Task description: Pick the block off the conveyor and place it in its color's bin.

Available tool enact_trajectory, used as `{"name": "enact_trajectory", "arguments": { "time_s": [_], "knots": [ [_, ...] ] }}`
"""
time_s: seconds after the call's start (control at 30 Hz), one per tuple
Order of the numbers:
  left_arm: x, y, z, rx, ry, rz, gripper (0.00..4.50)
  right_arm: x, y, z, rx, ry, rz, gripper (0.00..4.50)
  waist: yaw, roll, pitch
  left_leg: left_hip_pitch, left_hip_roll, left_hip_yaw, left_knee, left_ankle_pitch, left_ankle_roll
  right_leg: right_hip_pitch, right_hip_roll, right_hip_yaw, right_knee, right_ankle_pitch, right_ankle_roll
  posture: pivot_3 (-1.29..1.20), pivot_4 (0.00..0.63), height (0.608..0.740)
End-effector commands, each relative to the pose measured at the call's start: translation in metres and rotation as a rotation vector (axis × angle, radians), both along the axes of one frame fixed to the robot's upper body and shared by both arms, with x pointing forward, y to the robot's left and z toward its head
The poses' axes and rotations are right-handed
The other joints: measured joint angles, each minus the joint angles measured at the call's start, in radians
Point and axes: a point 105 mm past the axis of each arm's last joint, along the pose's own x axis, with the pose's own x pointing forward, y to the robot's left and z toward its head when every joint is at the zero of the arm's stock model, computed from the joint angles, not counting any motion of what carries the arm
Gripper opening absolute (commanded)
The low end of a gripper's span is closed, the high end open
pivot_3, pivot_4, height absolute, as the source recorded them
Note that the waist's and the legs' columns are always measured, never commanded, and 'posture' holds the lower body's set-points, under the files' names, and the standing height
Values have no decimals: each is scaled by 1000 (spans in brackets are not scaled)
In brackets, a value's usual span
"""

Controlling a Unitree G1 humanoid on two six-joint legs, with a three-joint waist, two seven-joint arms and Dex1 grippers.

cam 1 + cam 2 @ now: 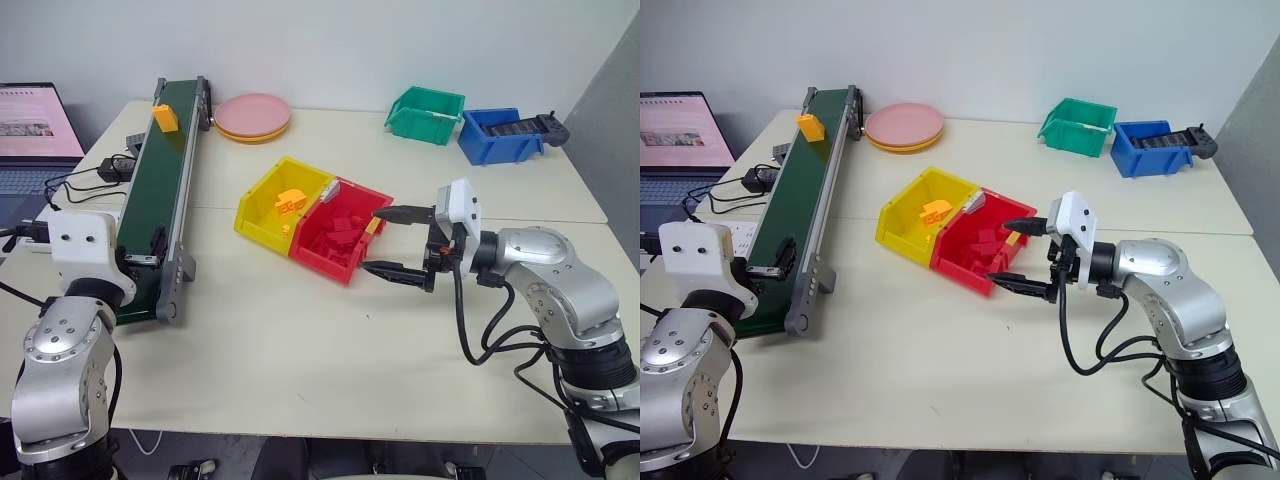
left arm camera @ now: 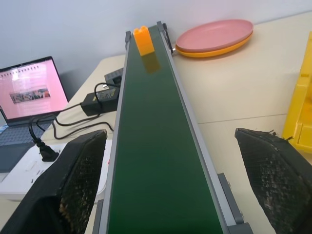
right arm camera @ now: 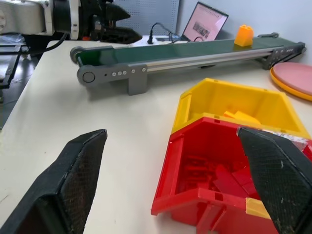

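Here, at one moment of the sorting task:

Block (image 1: 165,117): upper left of frame, alone on the far end of the belt, upright, untouched by either claw; presumably riding toward the near end.

Conveyor (image 1: 160,200): running from upper left down toward lower left, between grey rails; cables and a laptop (image 1: 30,135) beside it at the left edge.

Left gripper (image 1: 150,250): at the near end of the belt, lower left, pointing up along it; fingers (image 2: 73,180) spread wide to either side of the belt, nothing between them; probably stationed there to meet the block on arrival.

Right gripper (image 1: 1025,255): centre right, just beside the red bin (image 1: 980,250); claw spread, empty; likely parked clear of the belt and bins.

Bin (image 1: 275,205): centre of frame, yellow, joined to the red one, sloped front open toward the robot; some yellow-orange pieces already inside, so suited to receive the block.

Other items: a pink plate (image 1: 253,116) stacked on an orange-yellow one at the belt's far end; green bin (image 1: 425,115) and blue bin (image 1: 500,135) at upper right, well apart from the work.

Step in hand, as judged: waiting for the pick; block not yet grasped.
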Motion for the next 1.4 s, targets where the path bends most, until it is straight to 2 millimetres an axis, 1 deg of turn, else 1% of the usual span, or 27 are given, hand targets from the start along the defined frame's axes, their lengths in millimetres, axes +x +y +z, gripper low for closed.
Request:
{"name": "enact_trajectory", "arguments": {
  "time_s": [0.03, 0.13, 0.2, 0.37, 0.53, 0.77, 0.93, 1.07, 1.23, 1.3, 1.4],
  "knots": [
    [-6, 9, 21, 5, -65, 69, 4396, -4, 2, 16, 14, -53, 46, 4500, 0, 0, 0, 0, 0, 0, 0, 0, 0, 0, 0, 0, 0, 0, 0, 0, 150, 740],
    [-5, 16, 20, -19, -45, 119, 4396, -1, 1, 20, 11, -55, 45, 4500, 0, 0, 0, 0, 0, 0, 0, 0, 0, 0, 0, 0, 0, 0, 0, 0, 150, 740],
    [-5, 17, 21, -47, -54, 127, 4396, -1, 1, 20, 7, -51, 50, 4500, 0, 0, 0, 0, 0, 0, 0, 0, 0, 0, 0, 0, 0, 0, 0, 0, 150, 740],
    [-4, 17, 23, -37, -48, 131, 4396, -1, 1, 21, -4, -24, 53, 4500, 0, 0, 0, 0, 0, 0, -1, 0, 0, 0, 0, 0, -1, 0, 0, 0, 150, 740],
    [0, 16, 16, -10, 1, 122, 4396, -3, 0, 19, -17, -26, 48, 4500, 0, 0, 0, 0, 0, 0, -1, 0, 0, 0, 0, 0, -1, 0, 0, 0, 150, 740],
    [6, 13, 12, -31, 22, 114, 4396, -8, -1, 18, -28, -23, 60, 4500, 0, 0, 0, 0, 0, 0, -2, 0, 0, 0, 0, 0, -2, 0, 0, 0, 150, 740],
    [15, 15, 11, -89, 32, 126, 4396, -11, -2, 18, -36, -16, 68, 4500, 1, 0, 0, 0, -1, 0, -3, 0, 0, 0, -1, 0, -3, 0, 0, 0, 150, 740],
    [27, 15, 6, -127, 82, 105, 4396, -13, -2, 18, -40, -11, 85, 4500, 1, 0, 0, 0, -1, 0, -3, 0, 0, 0, -1, -1, -3, 0, 0, 0, 150, 740],
    [36, 22, 1, -174, 124, 111, 4396, -15, -1, 20, -43, -12, 96, 4500, 1, 0, 0, 0, -1, 0, -3, 0, 0, 0, -1, -1, -4, 0, 0, 0, 150, 740],
    [39, 26, -2, -202, 134, 125, 4396, -18, 1, 22, -35, 0, 112, 4500, 1, 0, 0, 0, -1, 0, -3, 0, 0, 0, -1, -1, -4, 0, 0, 0, 150, 740],
    [42, 31, -7, -212, 155, 146, 4396, -31, 4, 28, -36, 21, 191, 4500, 1, 0, 0, 0, -1, 0, -3, 0, 0, 0, -1, -1, -4, 0, 0, 0, 150, 740]
  ]
}}
